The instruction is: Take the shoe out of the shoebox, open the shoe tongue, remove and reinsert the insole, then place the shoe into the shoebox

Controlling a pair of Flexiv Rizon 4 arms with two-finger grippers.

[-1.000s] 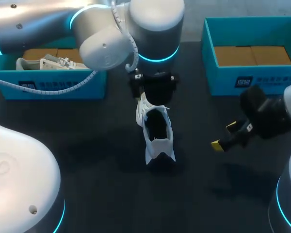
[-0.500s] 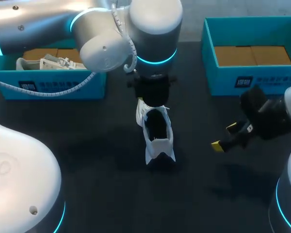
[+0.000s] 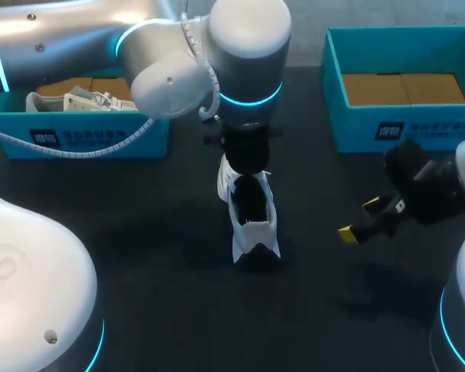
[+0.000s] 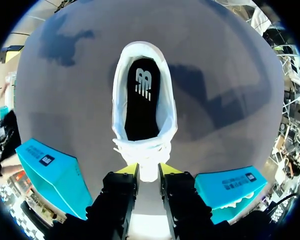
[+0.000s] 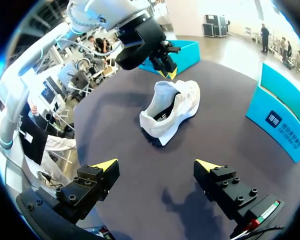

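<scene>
Jaws of the left arm (image 3: 178, 70) stand narrow, pinched from both sides on the white tongue (image 4: 149, 172) of the shoe (image 3: 249, 209); the rest of the shoe stretches ahead of them on the dark worktop (image 3: 139, 232), heel end farthest from the tips, its mouth open toward the wrist. Jaws of the right arm (image 3: 430, 194) are spread wide with nothing between them; the shoe lies well ahead of them and apart, nearer the left jaws than the right.

As to progress, the first step looks done: the shoe is out and rests on its sole between two blue boxes. Opening the tongue appears to be the step in hand. The black insole (image 4: 141, 100) still sits flat inside the shoe, so lifting it out, pushing it back in and returning the shoe to a box all remain. One shoebox (image 3: 101, 141), beside and behind the left jaws, holds a second white shoe (image 3: 74, 101); the other shoebox (image 3: 387, 128), beyond the right jaws, shows only its brown floor.
</scene>
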